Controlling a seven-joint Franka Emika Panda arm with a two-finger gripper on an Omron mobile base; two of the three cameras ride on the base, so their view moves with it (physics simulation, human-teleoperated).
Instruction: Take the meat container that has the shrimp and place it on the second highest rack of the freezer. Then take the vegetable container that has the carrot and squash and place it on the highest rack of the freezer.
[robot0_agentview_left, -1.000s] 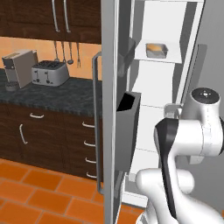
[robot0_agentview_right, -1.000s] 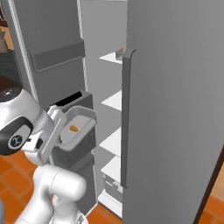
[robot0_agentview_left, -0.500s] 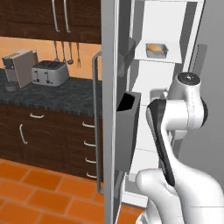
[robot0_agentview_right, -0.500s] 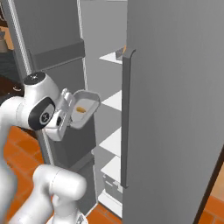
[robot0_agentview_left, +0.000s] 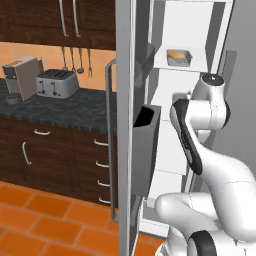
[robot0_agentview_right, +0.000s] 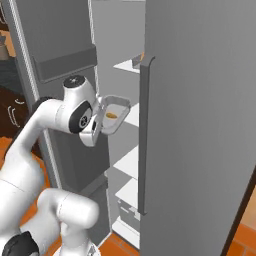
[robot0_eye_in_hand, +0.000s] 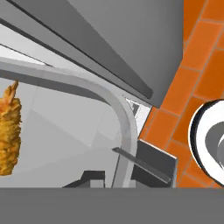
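Note:
My gripper is shut on the rim of the clear meat container, which is tilted with the orange shrimp inside. It hangs in the open freezer, in front of the white shelves, at about the height of the second highest rack and below the highest rack. In the hand view the breaded shrimp lies at the left, behind the container's curved rim, with my gripper clamped on that rim. My arm reaches in beside the shelves; the highest rack shows above it.
A small container with something orange stands on the highest rack. The grey door with its long bar handle is just right of the held container. A dark door bin juts out left of my arm. A toaster sits on the counter.
My arm has risen and swung the meat container up and inward, from low beside the door bin to the height of the upper shelves.

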